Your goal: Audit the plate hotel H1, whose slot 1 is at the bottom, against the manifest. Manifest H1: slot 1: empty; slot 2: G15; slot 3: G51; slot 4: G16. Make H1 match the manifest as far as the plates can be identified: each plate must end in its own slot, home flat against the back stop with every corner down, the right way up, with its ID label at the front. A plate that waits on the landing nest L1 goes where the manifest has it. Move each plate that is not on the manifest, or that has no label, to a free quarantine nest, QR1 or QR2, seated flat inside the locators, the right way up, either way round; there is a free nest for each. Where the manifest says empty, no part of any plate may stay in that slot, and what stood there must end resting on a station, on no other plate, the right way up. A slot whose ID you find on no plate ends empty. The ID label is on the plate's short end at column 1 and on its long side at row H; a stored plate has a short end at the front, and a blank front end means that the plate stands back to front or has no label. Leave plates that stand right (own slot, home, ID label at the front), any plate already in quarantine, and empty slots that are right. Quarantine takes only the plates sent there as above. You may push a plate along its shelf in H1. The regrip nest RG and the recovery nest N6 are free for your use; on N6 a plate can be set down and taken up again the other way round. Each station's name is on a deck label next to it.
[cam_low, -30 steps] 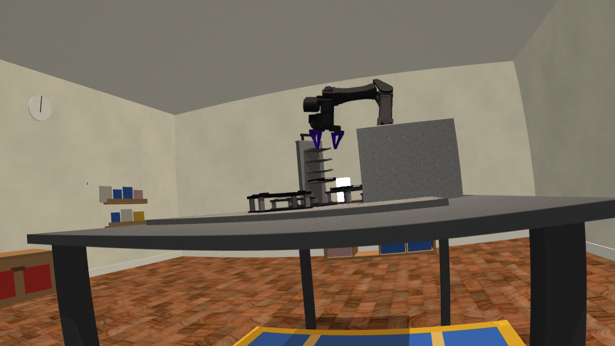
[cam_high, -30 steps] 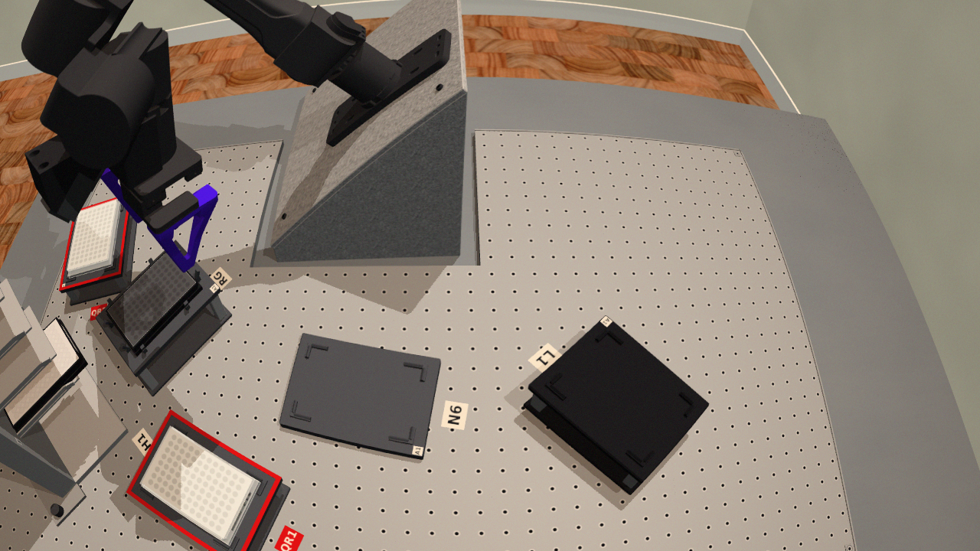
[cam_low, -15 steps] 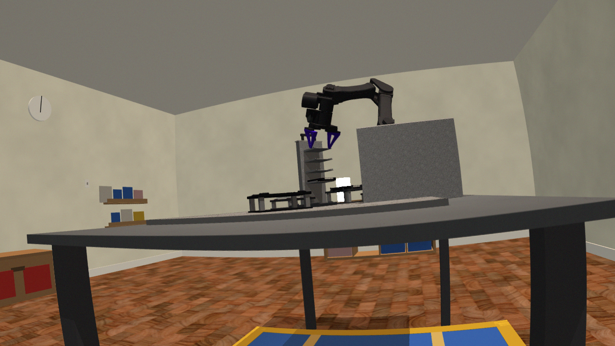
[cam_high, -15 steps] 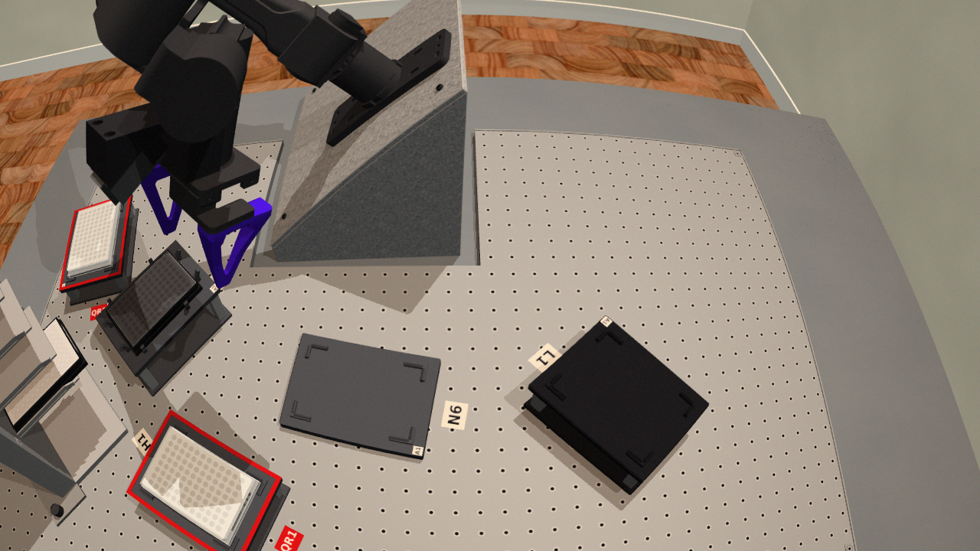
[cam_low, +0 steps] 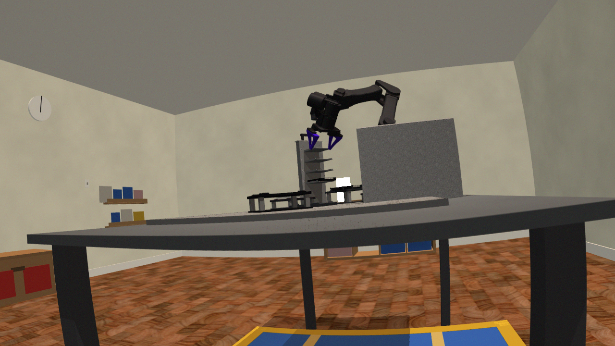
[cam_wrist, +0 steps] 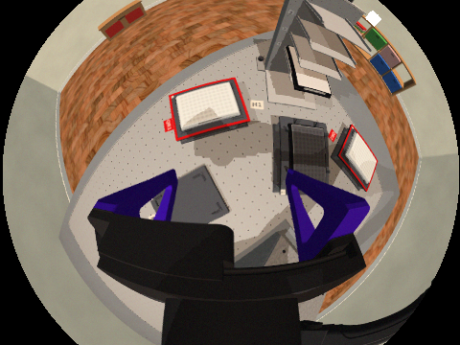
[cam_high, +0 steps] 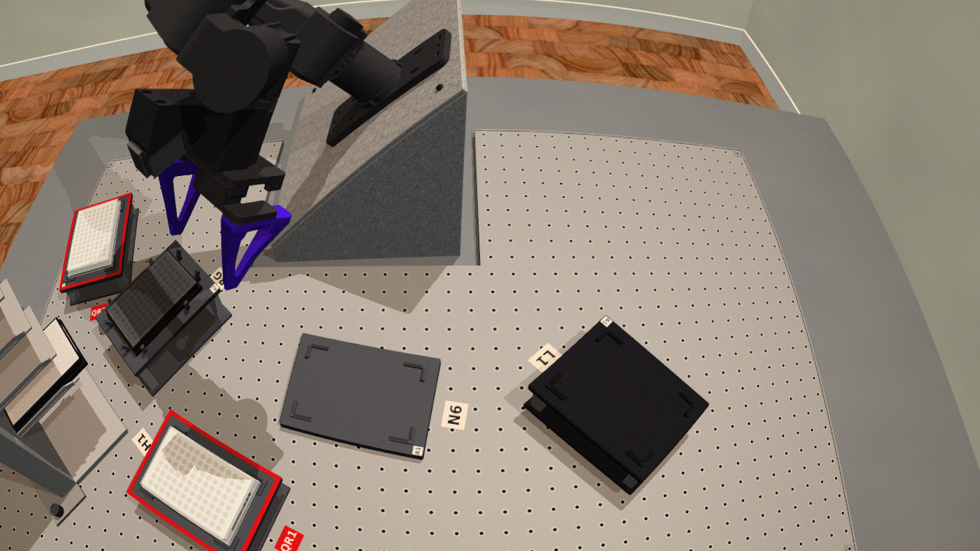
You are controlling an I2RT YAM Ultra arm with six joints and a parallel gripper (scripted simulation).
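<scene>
On the table, four deck labels read clearly in the top view. A cream tag [cam_high: 455, 415] beside the flat grey nest says "N6". A cream tag [cam_high: 544, 356] at the black raised nest says "L1". A cream tag [cam_high: 142, 441] by the lower red-framed nest says "H1". A red tag [cam_high: 288, 537] says "QR1". Another red tag [cam_high: 98, 311] probably begins "QR", its end being hidden.

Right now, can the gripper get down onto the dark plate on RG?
Probably yes. The gripper is open, empty, high beside the dark plate on the RG nest; nothing lies on the plate.
</scene>
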